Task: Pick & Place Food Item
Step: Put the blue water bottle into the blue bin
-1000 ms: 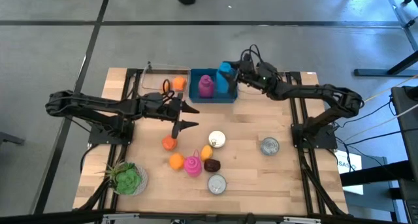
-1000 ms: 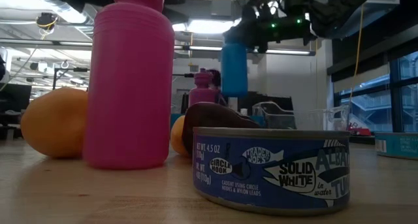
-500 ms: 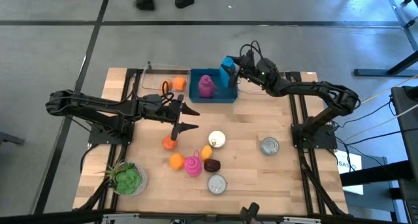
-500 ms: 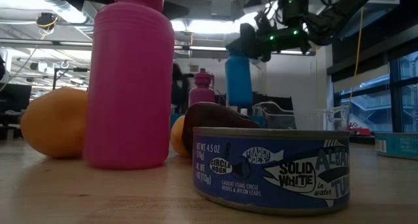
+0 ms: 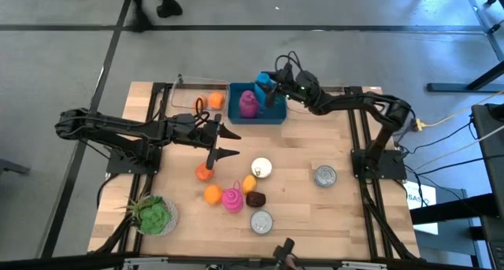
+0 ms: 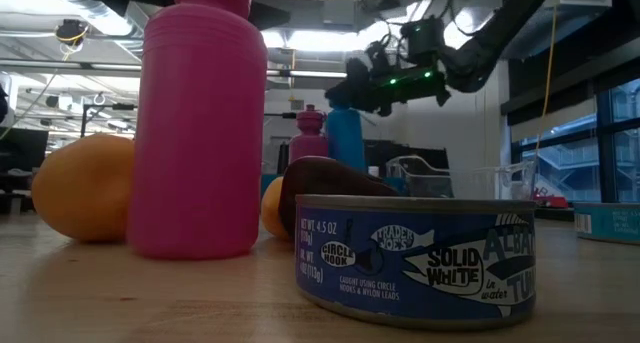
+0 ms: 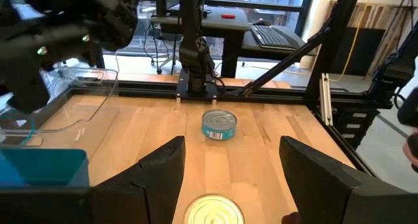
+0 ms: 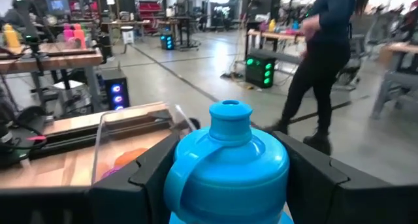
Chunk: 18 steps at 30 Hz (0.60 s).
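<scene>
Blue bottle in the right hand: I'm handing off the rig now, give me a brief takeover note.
Right hand: shut on the blue bottle, held over the blue bin at the table's far edge.
Left hand: open and empty, mid-table, just above the orange item.
Done: pink bottle stands in the blue bin; two orange pieces lie in the clear tray.
Left: release the blue bottle into the bin. A second pink bottle, orange pieces, a dark item and three tins are not yet placed.

Right tool (image 5: pixel 266 87) swung leftward over the blue bin (image 5: pixel 256 112), blue bottle (image 5: pixel 263 84) carried lower, person (image 5: pixel 146 1) walked left
</scene>
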{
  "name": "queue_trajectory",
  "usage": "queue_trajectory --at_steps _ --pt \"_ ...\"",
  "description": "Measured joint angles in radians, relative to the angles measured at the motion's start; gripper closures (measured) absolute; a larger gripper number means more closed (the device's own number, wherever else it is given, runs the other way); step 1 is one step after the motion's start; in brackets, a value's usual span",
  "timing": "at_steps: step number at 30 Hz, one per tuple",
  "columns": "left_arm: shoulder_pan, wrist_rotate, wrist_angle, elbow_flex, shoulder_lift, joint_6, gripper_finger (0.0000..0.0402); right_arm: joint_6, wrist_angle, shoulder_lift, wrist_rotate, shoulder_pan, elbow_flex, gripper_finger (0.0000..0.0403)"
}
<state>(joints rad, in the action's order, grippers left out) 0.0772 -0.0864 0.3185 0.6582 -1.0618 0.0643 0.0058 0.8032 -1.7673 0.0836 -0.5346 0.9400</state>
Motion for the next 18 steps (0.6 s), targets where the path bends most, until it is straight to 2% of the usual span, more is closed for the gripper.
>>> queue_trajectory --at_steps 7,18 --pt "-0.011 0.000 -0.009 0.000 0.000 0.000 0.0162 -0.012 -0.029 -0.094 0.013 0.002 0.098 0.0183" --pt "-0.024 -0.001 -0.012 0.000 0.000 -0.023 0.0162 -0.039 -0.075 -0.093 -0.024 -0.007 0.108 0.0183"
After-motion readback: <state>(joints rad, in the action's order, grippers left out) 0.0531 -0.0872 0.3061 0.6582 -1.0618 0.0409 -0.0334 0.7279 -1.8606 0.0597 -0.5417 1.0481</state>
